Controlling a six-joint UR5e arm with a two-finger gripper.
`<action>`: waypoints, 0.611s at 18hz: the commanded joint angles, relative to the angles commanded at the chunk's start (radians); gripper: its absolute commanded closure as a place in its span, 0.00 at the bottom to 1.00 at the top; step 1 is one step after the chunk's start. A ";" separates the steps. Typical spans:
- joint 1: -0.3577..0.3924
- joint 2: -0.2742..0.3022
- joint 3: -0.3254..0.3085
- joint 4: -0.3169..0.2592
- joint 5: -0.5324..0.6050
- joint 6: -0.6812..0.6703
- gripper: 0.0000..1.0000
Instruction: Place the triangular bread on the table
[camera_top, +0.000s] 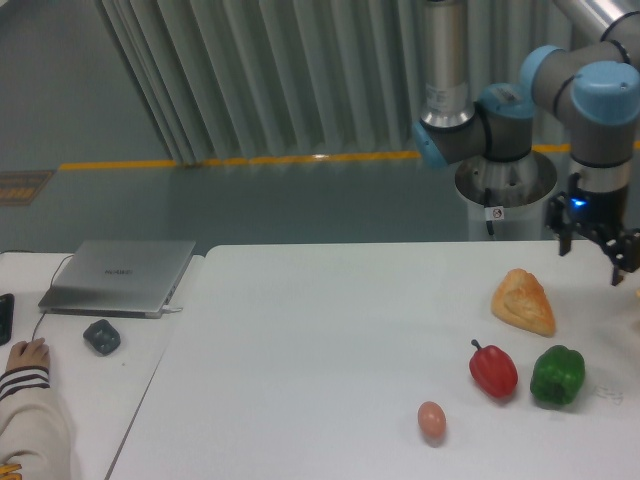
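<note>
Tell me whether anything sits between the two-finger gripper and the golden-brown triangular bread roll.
Nothing visible does. The golden-brown triangular bread roll lies on the white table, and the open two-finger gripper hangs above and to its right with clear space between. The red pepper and green pepper sit nearer the camera, out of that line.

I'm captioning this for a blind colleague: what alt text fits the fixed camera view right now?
A golden-brown triangular bread roll lies on the white table, released, with the robot arm's open tool raised to its upper right. In front of the bread sit a red pepper, a green pepper and a small tan egg.
</note>
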 joint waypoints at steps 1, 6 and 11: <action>0.005 -0.014 0.018 0.003 0.009 0.027 0.00; 0.032 -0.064 0.092 0.003 0.003 0.305 0.00; 0.088 -0.127 0.135 -0.006 -0.069 0.540 0.00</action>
